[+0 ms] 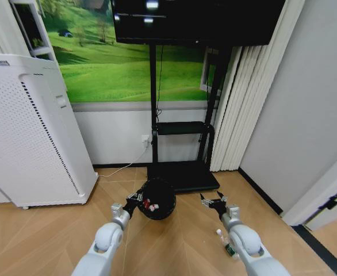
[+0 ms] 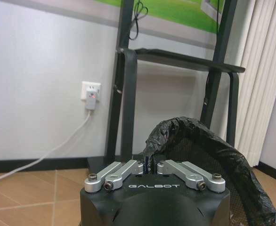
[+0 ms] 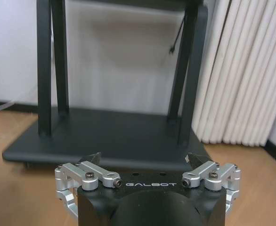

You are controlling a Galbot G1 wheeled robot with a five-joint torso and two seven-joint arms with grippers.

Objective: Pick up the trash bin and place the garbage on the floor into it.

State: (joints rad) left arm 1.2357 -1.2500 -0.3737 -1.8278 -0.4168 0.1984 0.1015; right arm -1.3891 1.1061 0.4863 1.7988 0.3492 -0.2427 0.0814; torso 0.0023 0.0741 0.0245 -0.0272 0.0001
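The black trash bin [image 1: 157, 198], lined with a crinkly bag, hangs in front of me over the parquet floor [image 1: 48, 236]. My left gripper [image 1: 134, 201] is shut on its near-left rim; the left wrist view shows the gripper [image 2: 149, 165] pinching the bag edge of the trash bin [image 2: 208, 146]. Small red-and-white garbage pieces [image 1: 148, 204] lie inside the bin. A small clear bottle [image 1: 225, 241] with a white cap and green label lies on the floor beside my right forearm, partly hidden by it. My right gripper [image 1: 213, 201] is open and holds nothing, with its fingers spread in the right wrist view [image 3: 144, 160].
A tall white perforated appliance [image 1: 30, 132] stands at the left. A black TV stand [image 1: 183, 175] with a low base sits just behind the bin, against the wall. A wall socket with a white cable [image 1: 145, 140] is beside it. Curtains [image 1: 237, 103] and a door [image 1: 324, 201] are to the right.
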